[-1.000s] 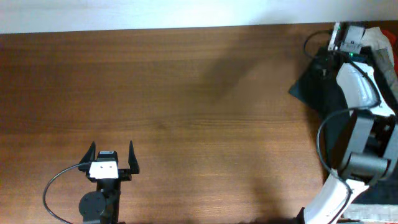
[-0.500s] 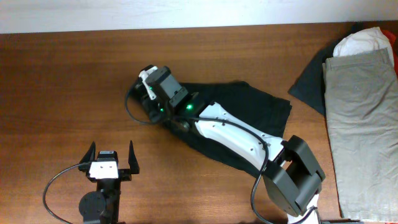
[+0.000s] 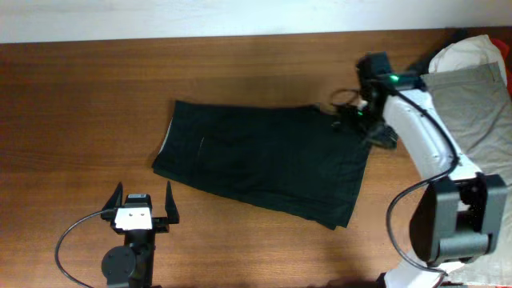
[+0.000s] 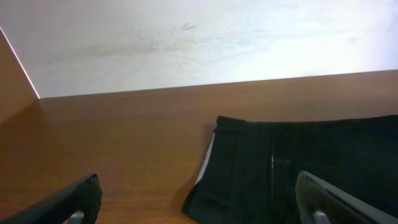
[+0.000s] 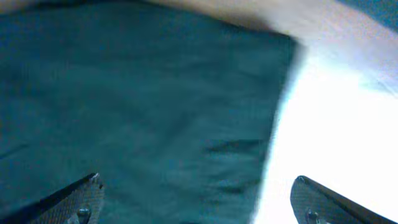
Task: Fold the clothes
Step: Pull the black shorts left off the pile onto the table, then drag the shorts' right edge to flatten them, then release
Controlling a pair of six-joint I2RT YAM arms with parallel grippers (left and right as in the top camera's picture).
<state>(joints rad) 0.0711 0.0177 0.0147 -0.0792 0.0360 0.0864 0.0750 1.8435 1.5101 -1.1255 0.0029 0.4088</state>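
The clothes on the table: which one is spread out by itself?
The black shorts, lying flat in the middle. The beige shorts and the white garment are heaped together at the far right edge.

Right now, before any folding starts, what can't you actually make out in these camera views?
- Overhead: the beige shorts run off the right edge, and the right arm crosses them.
- Overhead: the right gripper is dark against the black shorts, so its fingertips are lost.
- Right wrist: motion blur wipes out the fabric's texture.
- Left wrist: the right and bottom edges cut off the black shorts.
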